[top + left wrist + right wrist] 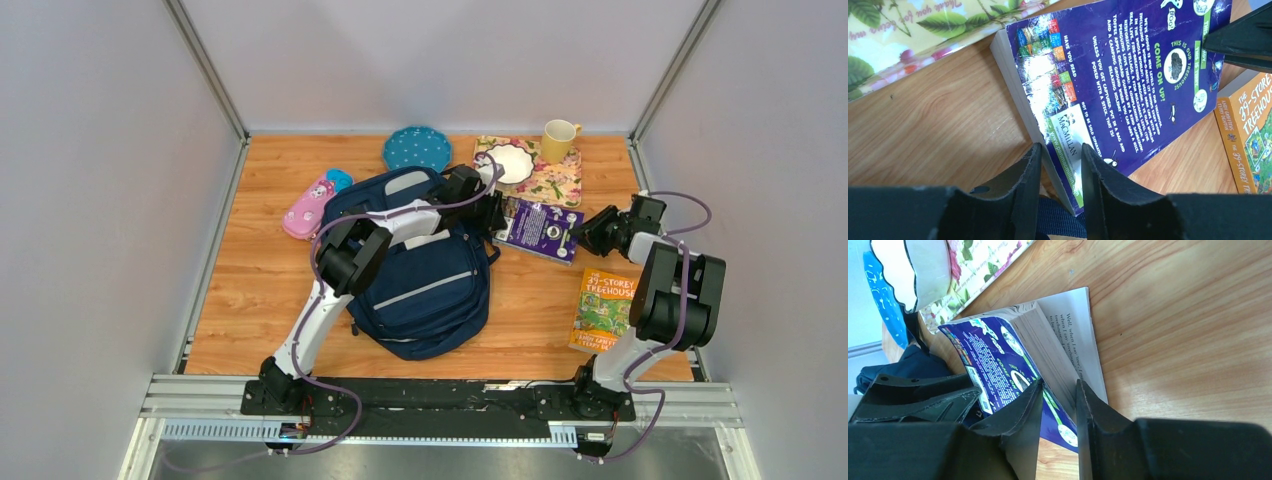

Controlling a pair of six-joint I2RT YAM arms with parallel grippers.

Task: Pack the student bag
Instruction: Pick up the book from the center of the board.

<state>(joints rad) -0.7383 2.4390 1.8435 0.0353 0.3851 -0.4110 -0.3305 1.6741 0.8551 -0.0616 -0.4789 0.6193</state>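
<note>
Currently seeing the left tool point(1058, 150) narrowed to a slim gap astride the near corner of the purple book point(1128, 75), one of its fingers point(1029, 172) on the page-edge side, the other over the cover. Can't tell whether that is a real pinch or only contact. Reading the right tool point(1059, 385) as clamped on the same book's opposite end, across the page block, with a loose page lying flat on the surface point(1188, 330) underneath. Finding the student bag point(425, 285) flat on the surface just left of the book, zip pockets up, under the left arm. Left tool just beyond its upper right edge, right tool further right with the book in between. Spotting a navy strap below the left fingers in the wrist view.
</note>
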